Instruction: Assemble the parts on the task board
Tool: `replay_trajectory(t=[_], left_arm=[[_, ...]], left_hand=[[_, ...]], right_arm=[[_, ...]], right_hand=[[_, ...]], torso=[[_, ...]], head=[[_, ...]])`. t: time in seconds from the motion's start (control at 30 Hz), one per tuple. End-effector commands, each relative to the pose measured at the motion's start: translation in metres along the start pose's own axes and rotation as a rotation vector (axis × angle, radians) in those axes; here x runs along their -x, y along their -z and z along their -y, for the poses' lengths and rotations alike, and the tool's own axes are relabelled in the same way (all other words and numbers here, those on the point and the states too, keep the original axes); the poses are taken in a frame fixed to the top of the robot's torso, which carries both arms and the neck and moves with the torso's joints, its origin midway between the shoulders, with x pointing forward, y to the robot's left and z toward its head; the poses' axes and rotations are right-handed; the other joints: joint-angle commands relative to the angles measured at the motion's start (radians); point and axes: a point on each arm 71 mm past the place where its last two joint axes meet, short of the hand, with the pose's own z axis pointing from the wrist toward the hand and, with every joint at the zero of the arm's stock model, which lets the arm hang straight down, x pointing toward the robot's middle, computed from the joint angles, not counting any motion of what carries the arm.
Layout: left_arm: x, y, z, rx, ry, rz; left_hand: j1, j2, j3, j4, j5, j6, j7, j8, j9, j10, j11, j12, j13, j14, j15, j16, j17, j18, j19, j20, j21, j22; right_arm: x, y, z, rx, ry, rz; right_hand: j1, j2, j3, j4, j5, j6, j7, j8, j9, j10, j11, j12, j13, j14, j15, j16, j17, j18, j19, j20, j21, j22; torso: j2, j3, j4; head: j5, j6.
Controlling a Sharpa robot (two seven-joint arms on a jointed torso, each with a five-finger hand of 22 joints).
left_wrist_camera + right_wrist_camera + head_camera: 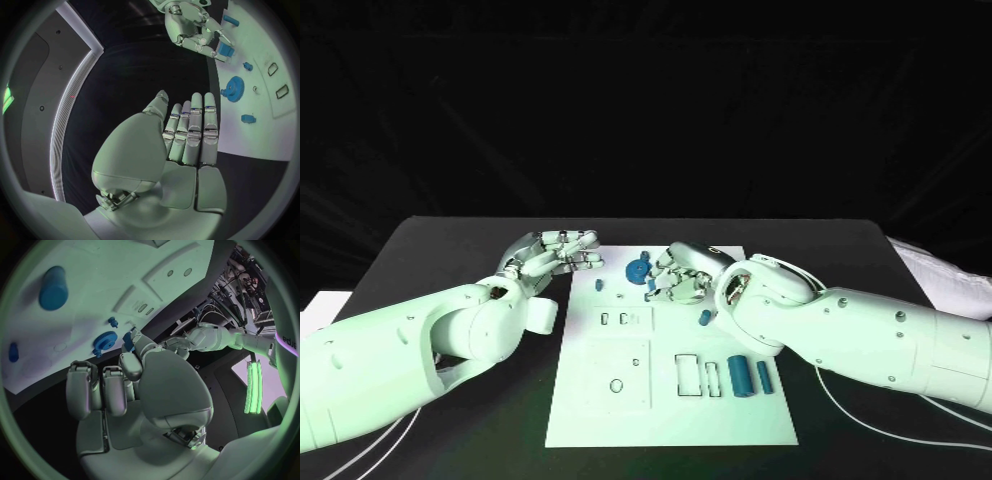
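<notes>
Head view: white task board [603,400] lies in the middle of the black table [444,250], both arms reaching in over its far end. Left hand [557,254] sits at the board's far left corner, fingers loosely curled over the edge; left wrist view shows that hand [187,135] with fingers straight, side by side and nothing in them, hovering off the board edge over the dark table. Right hand [684,272] is over the board's far middle, fingers bent down around a small blue part [655,283]. Right wrist view has the fingertips [134,342] closed on a small blue piece [127,338], looks pinched, just beside the blue gear [104,341]. Left wrist view shows the same right hand [194,27] with a blue block [225,49] at its fingertips, touching. Blue gear [636,270] sits on the board between the two hands, near the right hand's fingers. Small blue peg [599,285] on the board just near of the left hand. Two blue cylinders [743,376] lie side by side on the board's near right part, next to rectangular cutouts [688,374], under the right forearm. Another small blue bit [702,319] is just beside the right wrist
</notes>
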Motion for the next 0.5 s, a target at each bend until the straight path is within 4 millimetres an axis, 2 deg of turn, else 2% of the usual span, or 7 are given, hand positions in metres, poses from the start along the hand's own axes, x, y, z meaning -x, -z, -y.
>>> replay_trajectory(t=[0.03, 0.07, 0.2, 0.27, 0.33, 0.4, 0.5], left_arm=[[-0.001, 0.0, 0.002, -0.018, 0.013, -0.012], [-0.001, 0.001, 0.002, -0.018, 0.013, -0.012], [-0.002, 0.001, 0.002, -0.018, 0.014, -0.013], [-0.002, 0.001, 0.002, -0.017, 0.015, -0.015], [-0.003, 0.001, 0.002, -0.017, 0.016, -0.017], [-0.003, 0.001, 0.002, -0.017, 0.016, -0.018], [-0.004, 0.001, 0.002, -0.016, 0.017, -0.019]], left_hand=[[0.005, 0.007, 0.0, -0.004, -0.004, -0.004, 0.002, -0.005, -0.001, -0.008, 0.0, -0.003, 0.0, 0.001, 0.003, -0.007, 0.001, 0.011, 0.004, 0.006, -0.006, -0.001], [0.005, 0.007, 0.0, -0.004, -0.004, -0.004, 0.002, -0.005, -0.001, -0.008, 0.0, -0.003, 0.0, 0.001, 0.003, -0.007, 0.001, 0.011, 0.004, 0.006, -0.006, -0.001], [0.005, 0.007, 0.0, -0.004, -0.004, -0.004, 0.002, -0.005, -0.001, -0.008, 0.0, -0.003, 0.0, 0.001, 0.003, -0.007, 0.001, 0.011, 0.004, 0.006, -0.006, -0.001], [0.005, 0.007, 0.0, -0.004, -0.004, -0.004, 0.002, -0.005, -0.001, -0.008, 0.0, -0.003, 0.0, 0.001, 0.003, -0.007, 0.001, 0.011, 0.004, 0.006, -0.006, -0.001], [0.005, 0.007, 0.0, -0.004, -0.004, -0.004, 0.002, -0.005, -0.001, -0.008, 0.0, -0.003, 0.0, 0.001, 0.003, -0.007, 0.001, 0.011, 0.004, 0.006, -0.006, -0.001], [0.005, 0.007, 0.0, -0.004, -0.004, -0.004, 0.002, -0.005, -0.001, -0.008, 0.0, -0.003, 0.0, 0.001, 0.003, -0.007, 0.001, 0.011, 0.004, 0.006, -0.006, -0.001], [0.005, 0.007, 0.0, -0.004, -0.004, -0.004, 0.002, -0.005, -0.001, -0.008, 0.0, -0.003, 0.0, 0.001, 0.003, -0.007, 0.001, 0.011, 0.004, 0.006, -0.006, -0.001]], right_arm=[[-0.009, -0.001, -0.001, -0.028, 0.058, -0.031], [-0.014, -0.002, -0.003, -0.024, 0.06, -0.04], [-0.025, -0.004, -0.008, -0.014, 0.062, -0.063], [-0.03, -0.005, -0.011, -0.01, 0.065, -0.071], [-0.034, -0.005, -0.013, -0.008, 0.068, -0.079], [-0.037, -0.006, -0.014, -0.006, 0.07, -0.083], [-0.041, -0.007, -0.016, -0.003, 0.074, -0.092]], right_hand=[[0.009, 0.018, 0.007, -0.002, 0.004, 0.029, -0.022, 0.005, 0.009, -0.003, -0.008, -0.004, -0.002, 0.068, -0.005, -0.008, 0.092, -0.009, -0.008, -0.003, -0.004, 0.0], [0.009, 0.018, 0.007, -0.002, 0.004, 0.029, -0.022, 0.005, 0.009, -0.003, -0.008, -0.004, -0.002, 0.068, -0.005, -0.008, 0.092, -0.009, -0.008, -0.003, -0.004, 0.0], [0.005, 0.014, 0.008, -0.004, 0.005, 0.029, -0.021, 0.004, 0.008, -0.005, -0.008, -0.01, -0.005, 0.068, -0.005, -0.009, 0.091, -0.009, -0.009, -0.003, -0.006, -0.002], [0.004, 0.013, 0.008, -0.004, 0.005, 0.029, -0.021, 0.004, 0.008, -0.005, -0.008, -0.01, -0.005, 0.068, -0.005, -0.009, 0.091, -0.009, -0.009, -0.003, -0.006, -0.002], [0.002, 0.012, 0.008, -0.004, 0.005, 0.029, -0.021, 0.004, 0.008, -0.004, -0.008, -0.009, -0.004, 0.068, -0.005, -0.009, 0.091, -0.009, -0.01, -0.003, -0.006, -0.003], [0.002, 0.012, 0.008, -0.004, 0.005, 0.029, -0.021, 0.004, 0.008, -0.004, -0.008, -0.009, -0.004, 0.068, -0.005, -0.009, 0.091, -0.009, -0.01, -0.003, -0.006, -0.003], [-0.001, 0.011, 0.009, -0.004, 0.006, 0.03, -0.021, 0.004, 0.008, -0.004, -0.007, -0.009, -0.005, 0.068, -0.005, -0.009, 0.091, -0.009, -0.01, -0.003, -0.006, -0.002]], torso=[[-0.001, -0.0078, 0.011], [-0.001, -0.0095, 0.0125], [0.0, -0.0111, 0.0127], [0.0, -0.011, 0.0132], [-0.001, -0.0082, 0.0112], [-0.001, -0.0071, 0.0095], [0.0, -0.0073, 0.0092]], head=[[0.003, -0.006], [0.003, -0.006], [0.007, -0.011], [0.013, -0.015], [0.018, -0.015], [0.02, -0.016], [0.021, -0.016]])
